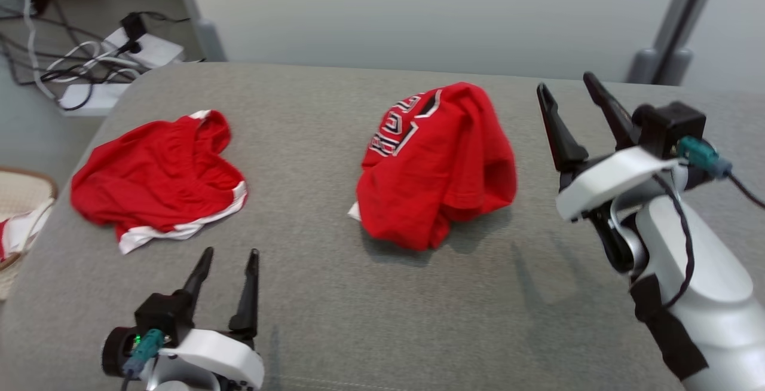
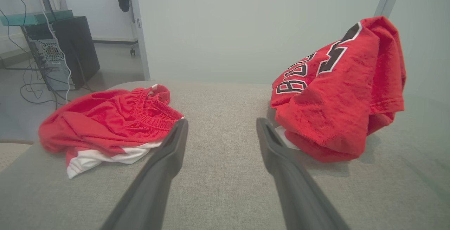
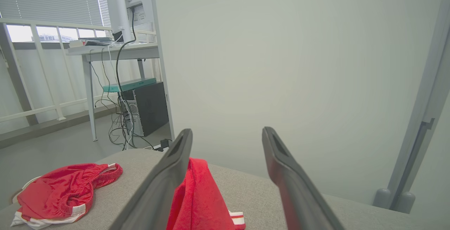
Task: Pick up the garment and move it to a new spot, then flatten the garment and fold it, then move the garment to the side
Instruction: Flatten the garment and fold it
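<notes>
Both spread wide, empty: left end effector (image 1: 231,251) hovers near the worktop's (image 1: 382,319) front edge, right end effector (image 1: 564,80) beside the crumpled jersey (image 1: 436,164), probably poised to grab.

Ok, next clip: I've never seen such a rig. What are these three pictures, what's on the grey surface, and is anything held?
This is a two-armed robot. One picture looks down from its head; the other two look along each wrist's fingers. From the head, the left gripper sits lower left, the right gripper raised at the right; both are open, holding nothing. On the grey surface lie a crumpled red lettered jersey and, apart to its left, red shorts with white trim.
</notes>
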